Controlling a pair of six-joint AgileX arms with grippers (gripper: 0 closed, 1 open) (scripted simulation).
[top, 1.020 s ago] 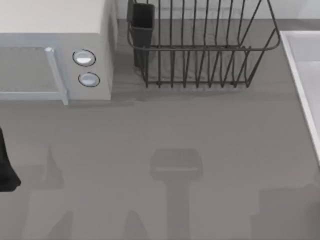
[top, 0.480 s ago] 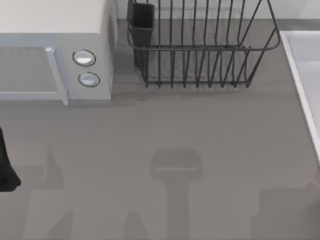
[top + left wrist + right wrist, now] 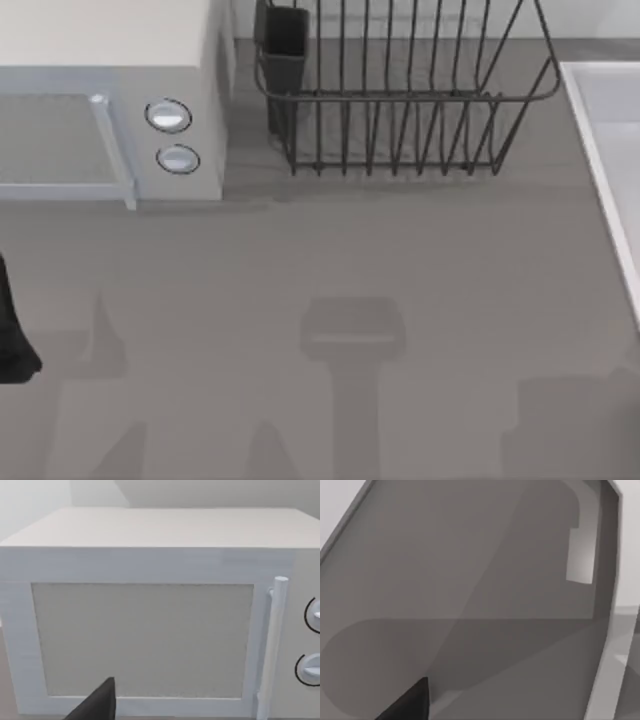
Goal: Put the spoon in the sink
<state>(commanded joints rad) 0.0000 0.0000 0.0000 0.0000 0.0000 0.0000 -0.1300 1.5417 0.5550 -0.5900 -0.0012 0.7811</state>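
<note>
Now | right wrist looks down into sink, likely for the drop | sink at table's right edge | spoon unsighted | left arm parked by microwave | grips: cannot tell

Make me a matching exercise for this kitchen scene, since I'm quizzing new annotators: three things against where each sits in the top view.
Things:
1. microwave
2. dish rack
3. sink

Places:
A. right edge of the table
B. far left corner
C. far side, around the middle

Pairs: 1-B, 2-C, 3-A
</note>
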